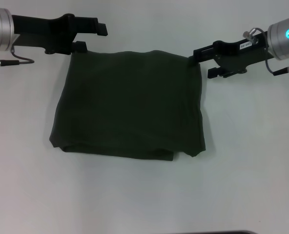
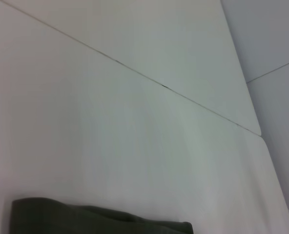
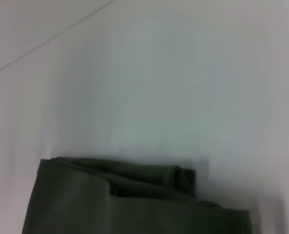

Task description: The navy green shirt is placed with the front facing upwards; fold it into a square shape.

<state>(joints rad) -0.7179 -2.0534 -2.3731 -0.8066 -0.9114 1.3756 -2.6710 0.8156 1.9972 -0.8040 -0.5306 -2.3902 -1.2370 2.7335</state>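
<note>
Cloth is the whole story at this moment, and we read it from left to right in the head view. At about ten o'clock from the shirt's centre sits our left tool (image 1: 88, 36), its dark fingers spread, one above and one just touching the far left corner of the fabric; we judge it released, because nothing is pinched between the fingers and the corner lies flat. It hangs there, we think, because that corner is where a fold would be gripped or let go.

In the middle lies the navy green shirt (image 1: 130, 105), already doubled into a near-square block on the white surface (image 1: 144, 200). Only plain green shows; no lettering or neck label is visible, so the printed side is probably tucked inside. Stacked layers show along the near edge, and a small flap sticks out at about five o'clock, so the square is not quite tidy. The left wrist view catches only a thin strip of the shirt (image 2: 100, 217); the right wrist view shows layered folds at the shirt's corner (image 3: 134, 195).

At about two o'clock, our right tool (image 1: 203, 61) rests against the far right corner. It does not grasp the cloth but is merely beside it. Mirrored placement suggests both arms worked the far edge together.
</note>
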